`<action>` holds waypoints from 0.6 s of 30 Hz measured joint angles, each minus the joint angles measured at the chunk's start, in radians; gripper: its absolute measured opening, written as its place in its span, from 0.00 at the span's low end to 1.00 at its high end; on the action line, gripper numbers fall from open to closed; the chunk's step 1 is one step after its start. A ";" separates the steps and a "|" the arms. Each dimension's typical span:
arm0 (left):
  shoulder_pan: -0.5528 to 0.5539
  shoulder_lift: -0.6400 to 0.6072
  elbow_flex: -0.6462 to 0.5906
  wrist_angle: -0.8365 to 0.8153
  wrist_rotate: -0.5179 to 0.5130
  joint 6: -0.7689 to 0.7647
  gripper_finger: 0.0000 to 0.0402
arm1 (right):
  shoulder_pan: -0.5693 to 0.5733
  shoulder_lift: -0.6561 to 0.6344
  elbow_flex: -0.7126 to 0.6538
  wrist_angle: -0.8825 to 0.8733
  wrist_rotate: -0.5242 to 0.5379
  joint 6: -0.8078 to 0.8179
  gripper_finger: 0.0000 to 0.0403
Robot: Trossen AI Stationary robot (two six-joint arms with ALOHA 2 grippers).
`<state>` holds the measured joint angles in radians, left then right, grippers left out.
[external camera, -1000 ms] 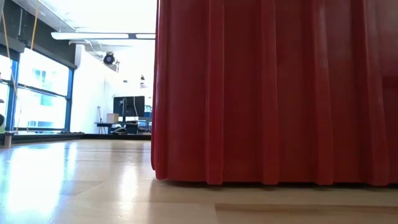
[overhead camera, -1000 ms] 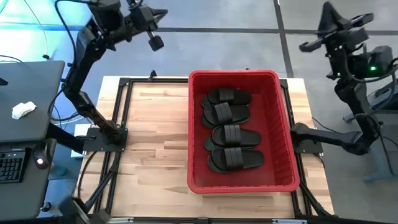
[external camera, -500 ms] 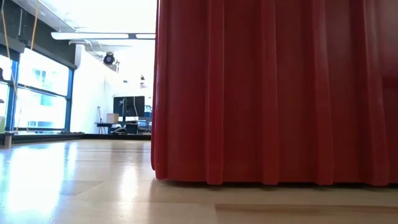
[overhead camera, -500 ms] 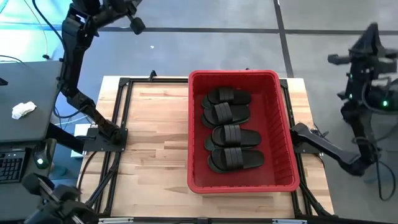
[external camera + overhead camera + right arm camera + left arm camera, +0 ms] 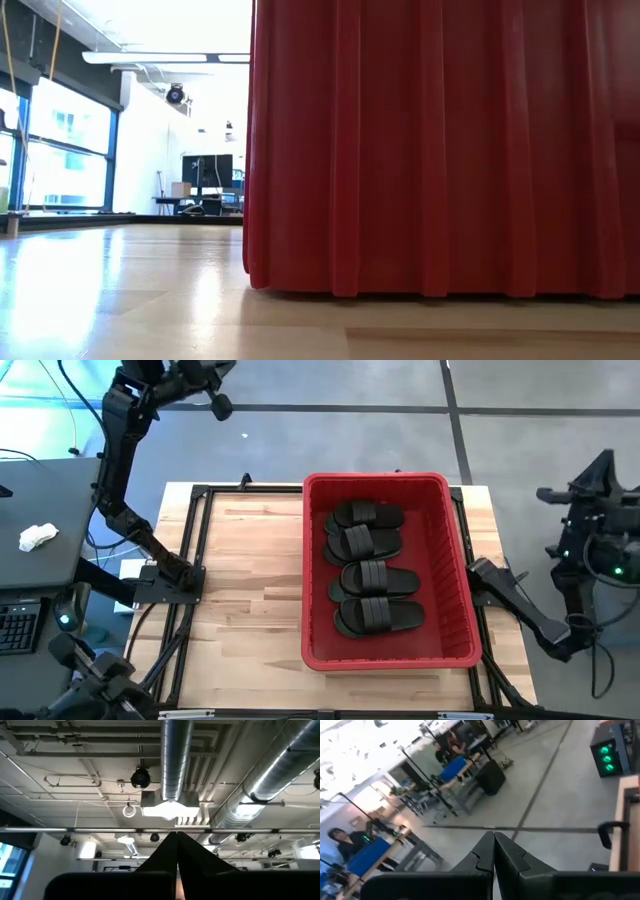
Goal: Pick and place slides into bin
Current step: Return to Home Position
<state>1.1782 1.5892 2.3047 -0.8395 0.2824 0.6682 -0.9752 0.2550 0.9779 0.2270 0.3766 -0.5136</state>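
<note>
Wooden table [image 5: 250, 580], red bin [image 5: 375, 480], grey floor [image 5: 350, 440]

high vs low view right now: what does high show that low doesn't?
High only: the inside of the bin with four dark slides showing, the left arm up beyond the table's far-left corner, and the right arm off its right side. Low only: the room behind, with windows and a ceiling light. Both: the red bin's wall and the wooden table.
</note>
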 joint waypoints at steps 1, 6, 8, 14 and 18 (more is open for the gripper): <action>0.000 -0.005 -0.022 0.001 0.001 0.000 0.00 | 0.000 -0.024 -0.018 -0.020 0.000 0.026 0.00; 0.001 -0.056 -0.146 0.109 -0.001 -0.032 0.00 | 0.000 -0.137 -0.113 -0.041 -0.003 0.074 0.00; 0.000 -0.099 -0.211 0.181 0.001 -0.047 0.00 | 0.000 -0.171 -0.136 -0.058 0.003 0.104 0.00; 0.000 -0.230 -0.501 0.371 0.027 -0.093 0.00 | 0.000 -0.251 -0.207 -0.171 0.026 0.211 0.00; 0.000 -0.344 -0.713 0.555 0.041 -0.154 0.00 | 0.000 -0.231 -0.228 -0.308 -0.009 0.314 0.00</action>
<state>1.1782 1.2448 1.5916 -0.2849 0.3229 0.5144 -0.9749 0.0238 0.7503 -0.0814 0.3674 -0.1995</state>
